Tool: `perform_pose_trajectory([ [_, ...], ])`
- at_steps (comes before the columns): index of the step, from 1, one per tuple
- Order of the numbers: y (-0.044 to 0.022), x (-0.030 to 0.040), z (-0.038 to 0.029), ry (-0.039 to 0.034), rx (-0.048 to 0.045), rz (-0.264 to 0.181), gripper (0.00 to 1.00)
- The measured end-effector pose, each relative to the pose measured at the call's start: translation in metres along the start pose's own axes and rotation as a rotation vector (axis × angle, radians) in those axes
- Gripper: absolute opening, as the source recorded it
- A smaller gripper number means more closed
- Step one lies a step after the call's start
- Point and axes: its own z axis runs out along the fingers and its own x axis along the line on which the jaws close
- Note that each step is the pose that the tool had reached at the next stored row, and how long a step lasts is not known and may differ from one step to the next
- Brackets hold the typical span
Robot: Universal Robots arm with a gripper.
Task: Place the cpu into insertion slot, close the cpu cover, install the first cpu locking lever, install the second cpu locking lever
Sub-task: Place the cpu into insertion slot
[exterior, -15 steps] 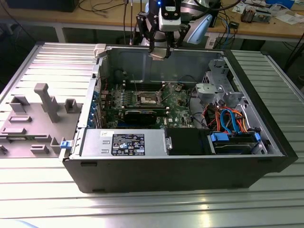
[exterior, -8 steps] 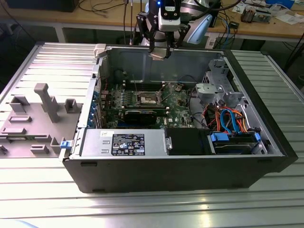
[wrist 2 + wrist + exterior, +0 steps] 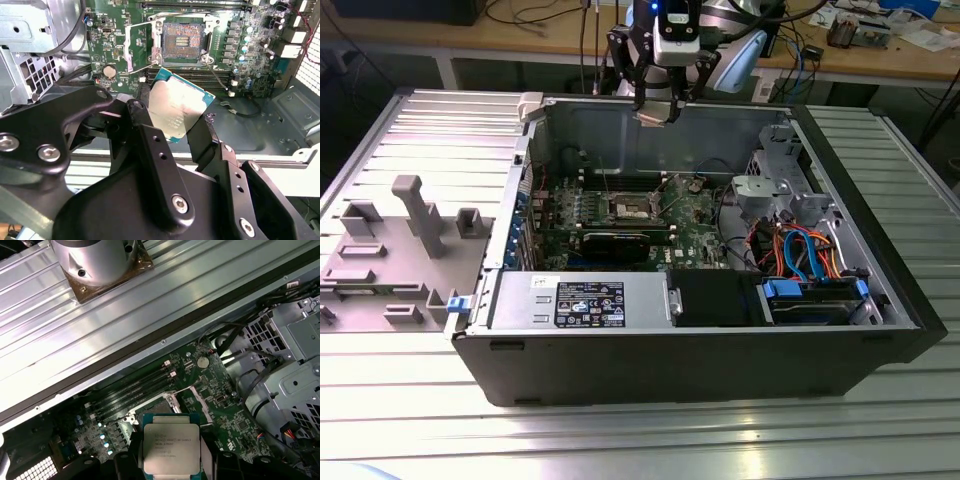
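Ribbed metal table (image 3: 620,440) spread across the exterior view, wooden benches (image 3: 410,35) along its top edge, open computer case (image 3: 700,360) at centre, gripper (image 3: 656,112) upper centre, clamped on the chip (image 3: 175,112) by its edges, socket (image 3: 182,41) bare, apart from it.

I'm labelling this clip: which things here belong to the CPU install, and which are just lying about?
Belongs to the job:
gripper, shut on the cpu
insertion slot, pins bare
cpu cover, swung open

Just lying about:
coin battery
power supply
orange and blue cables
grey fixture blocks beside the case
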Motion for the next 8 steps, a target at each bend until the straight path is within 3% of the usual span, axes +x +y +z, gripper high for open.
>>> perform_pose_trajectory([
  [3, 0.0, 0.0, 0.0, -0.0007, -0.0002, 0.008, 0.54],
  [8, 0.0, 0.0, 0.0005, -0.0068, -0.0016, 0.077, 0.54],
])
